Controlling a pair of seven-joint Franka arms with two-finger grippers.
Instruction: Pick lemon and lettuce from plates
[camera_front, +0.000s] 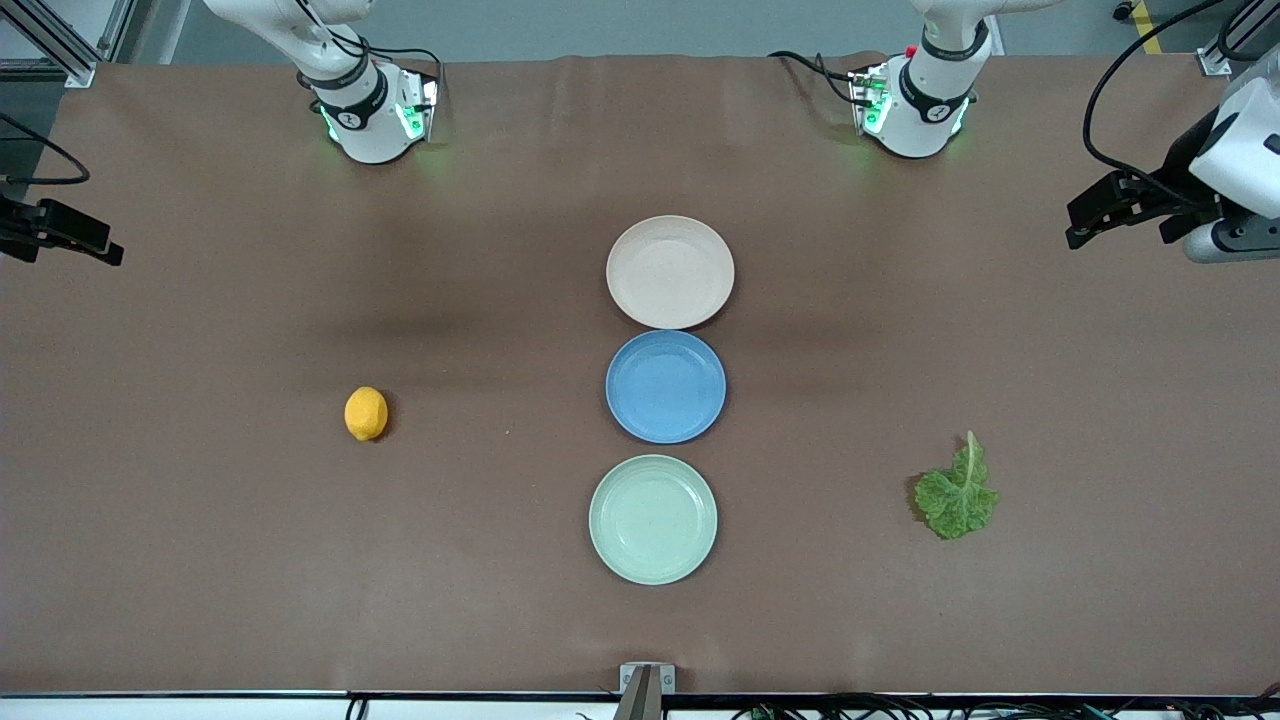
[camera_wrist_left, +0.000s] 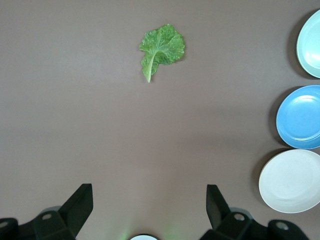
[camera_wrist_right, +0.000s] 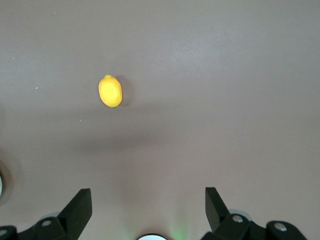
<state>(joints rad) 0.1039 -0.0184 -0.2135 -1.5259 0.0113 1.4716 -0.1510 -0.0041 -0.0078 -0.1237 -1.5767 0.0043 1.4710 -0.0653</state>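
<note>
The lemon (camera_front: 366, 413), a smooth oval fruit, lies on the bare brown table (camera_front: 200, 560) at about 9 o'clock from the blue plate (camera_front: 666, 386), and the lettuce (camera_front: 957, 492), a crinkly flat leaf with a pale rib, lies at about 4 o'clock from it. The beige-pink plate (camera_front: 670, 271) and the mint-green plate (camera_front: 653, 519) hold nothing, so the picking step appears not yet begun. The left gripper (camera_wrist_left: 147, 210) and right gripper (camera_wrist_right: 147, 210) hang with fingers spread, each apparently parked over its own end of the table.

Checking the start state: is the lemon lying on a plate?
No, the lemon lies on the bare table, apart from all plates.
</note>
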